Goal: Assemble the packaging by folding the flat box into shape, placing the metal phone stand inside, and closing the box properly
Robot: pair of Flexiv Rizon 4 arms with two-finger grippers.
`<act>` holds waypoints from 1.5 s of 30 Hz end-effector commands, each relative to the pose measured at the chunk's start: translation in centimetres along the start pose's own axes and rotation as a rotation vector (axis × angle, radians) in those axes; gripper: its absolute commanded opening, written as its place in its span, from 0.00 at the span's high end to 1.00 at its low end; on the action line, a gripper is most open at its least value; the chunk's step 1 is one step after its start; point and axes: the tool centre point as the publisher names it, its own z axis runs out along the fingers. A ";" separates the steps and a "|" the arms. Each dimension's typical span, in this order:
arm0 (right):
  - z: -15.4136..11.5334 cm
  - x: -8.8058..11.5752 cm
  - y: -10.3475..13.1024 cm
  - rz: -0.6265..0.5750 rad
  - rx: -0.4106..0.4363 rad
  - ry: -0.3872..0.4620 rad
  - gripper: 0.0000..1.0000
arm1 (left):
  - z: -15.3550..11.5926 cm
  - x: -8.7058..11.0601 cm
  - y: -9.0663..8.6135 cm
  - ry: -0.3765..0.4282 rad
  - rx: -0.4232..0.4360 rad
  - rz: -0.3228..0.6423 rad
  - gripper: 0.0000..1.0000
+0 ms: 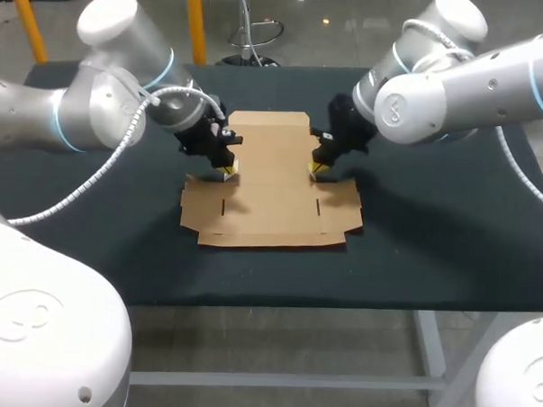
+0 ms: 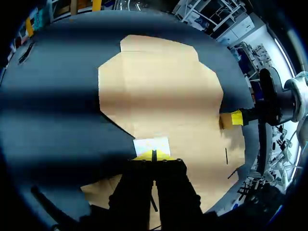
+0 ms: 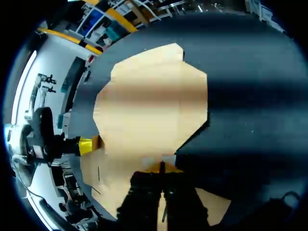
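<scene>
A flat, unfolded brown cardboard box point(image 1: 270, 190) lies spread on the middle of the dark table point(image 1: 432, 247), flaps out around its central panel. The left gripper point(image 1: 227, 171) stands tip-down on the box's left edge, closed tight, tip against tip. The right gripper point(image 1: 315, 168) stands tip-down on the box's right edge, directly across the panel, closed the same way. Whether either one nips the cardboard, I cannot tell
</scene>
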 end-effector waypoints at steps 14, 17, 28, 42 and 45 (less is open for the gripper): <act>1.4 0.7 -0.3 0.008 0.016 -0.072 1.00 | 1.1 0.4 -0.3 -0.058 -0.025 -0.011 1.00; 1.8 0.5 -0.4 0.015 0.022 -0.077 1.00 | 1.5 0.5 -0.3 -0.067 -0.031 -0.013 1.00; 3.1 0.1 -0.6 0.032 0.051 -0.114 1.00 | 2.7 -0.3 -0.2 -0.096 -0.075 -0.042 1.00; -0.6 0.3 -0.9 0.019 0.018 0.016 1.00 | -0.8 -0.3 0.1 -0.091 -0.091 -0.077 1.00; -1.8 -0.1 -0.8 0.015 0.010 0.032 1.00 | -1.7 -0.3 0.1 -0.098 -0.095 -0.091 1.00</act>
